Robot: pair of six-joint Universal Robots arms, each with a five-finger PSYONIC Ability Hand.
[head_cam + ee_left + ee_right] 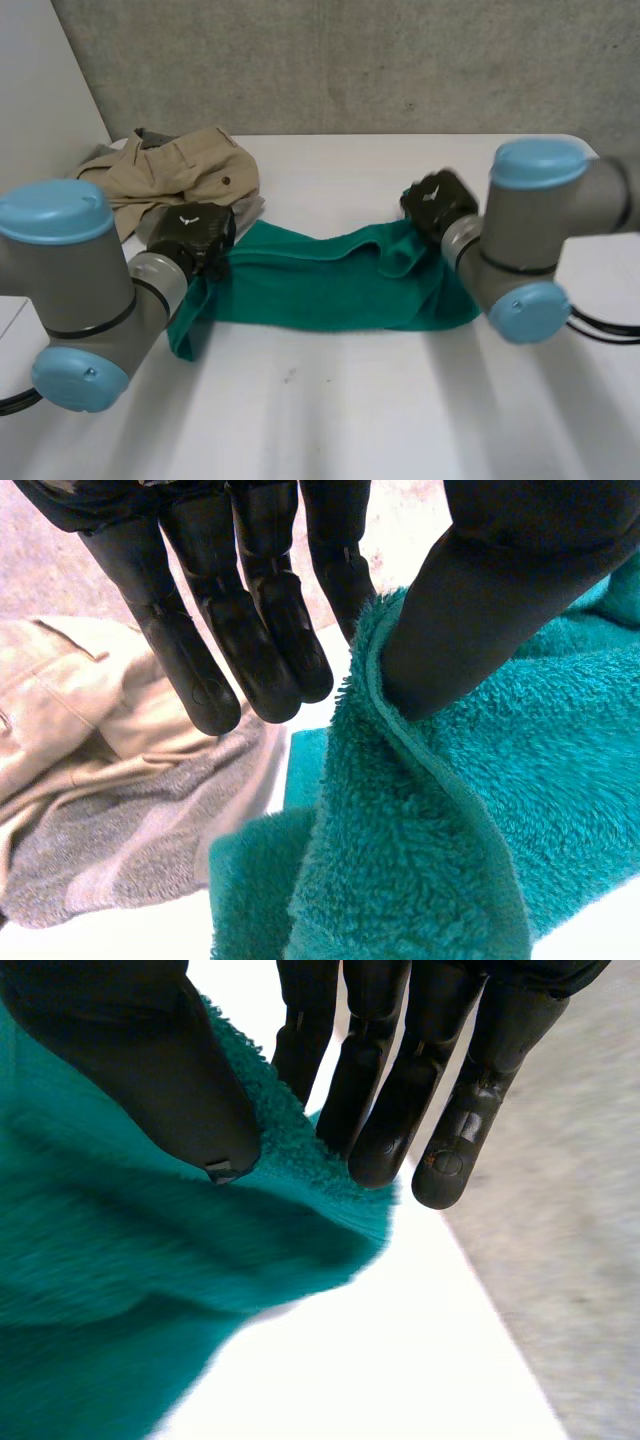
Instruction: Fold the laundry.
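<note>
1. The table (420, 430) is white. Its near half is bare, so there is room to lay a fold there.
2. The towel (320, 295) is teal and runs as a long band across the middle of the table between the two hands. Its middle lies on the table and both ends are raised. I judge the main risk to be a lost hold. Each end is taken only near its edge and the pile is thick, so if the hands pull apart or move out of step, the band would go taut and one end could slide free.
3. The beige clothes (180, 175), with a grey cloth (130, 850) under them, lie just beside the towel's left end and may touch it. A swing of that end toward them could drag them along or snag a finger.
4. The left hand (195, 232) pinches the towel's left edge. The thumb (470, 610) presses one face and the straight fingers (250, 640) stand behind the other. Only the finger nearest the thumb seems to meet the cloth. The others hang free above the beige clothes.
5. The right hand (440, 205) grips the right end in the same way. Its thumb (150, 1070) lies on the towel and its fingers (390, 1100) are behind the edge, with only the outermost tip clear of it.
</note>
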